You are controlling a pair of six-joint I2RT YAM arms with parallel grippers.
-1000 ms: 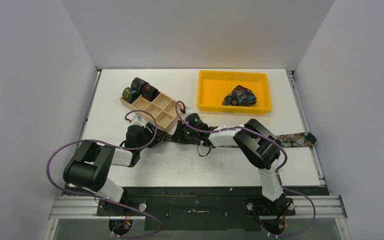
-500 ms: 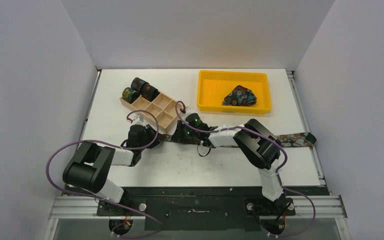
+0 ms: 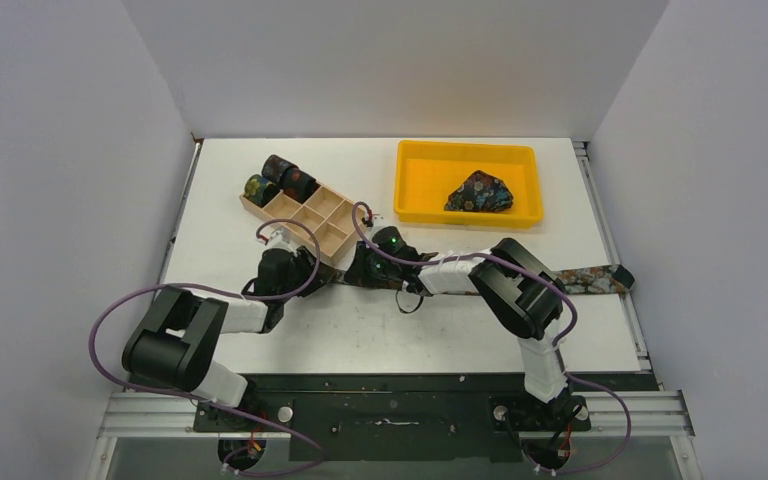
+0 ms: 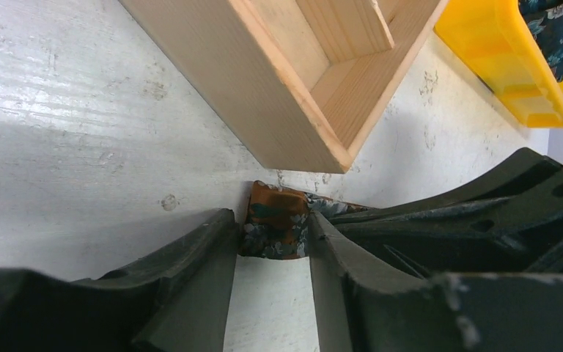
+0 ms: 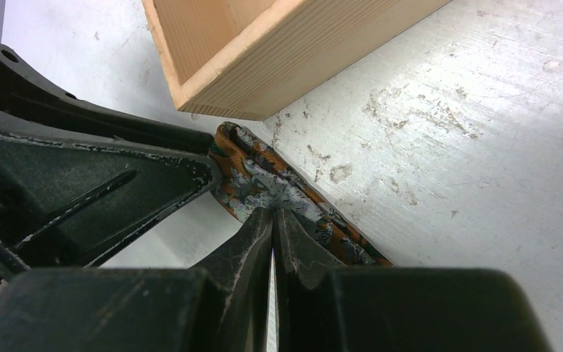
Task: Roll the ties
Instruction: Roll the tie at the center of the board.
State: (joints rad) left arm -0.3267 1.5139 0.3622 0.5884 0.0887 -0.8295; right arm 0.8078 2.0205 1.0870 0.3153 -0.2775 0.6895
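Tie point(image 4: 278, 213) end is clamped betw. left gripper point(image 4: 271, 229) jaws, just beside wooden box point(image 4: 286, 117) corner. Fabric is nipped by right gripper point(image 5: 273, 214), jaws nearly shut. Risk: roll gets snagged on box, tension is lost, coil is loosened.

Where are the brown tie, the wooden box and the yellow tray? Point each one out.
brown tie point(image 4: 275, 224): left wrist view, its folded end.
wooden box point(image 4: 249, 66): left wrist view, its outer wall.
yellow tray point(image 3: 425, 180): top external view, its bare floor.
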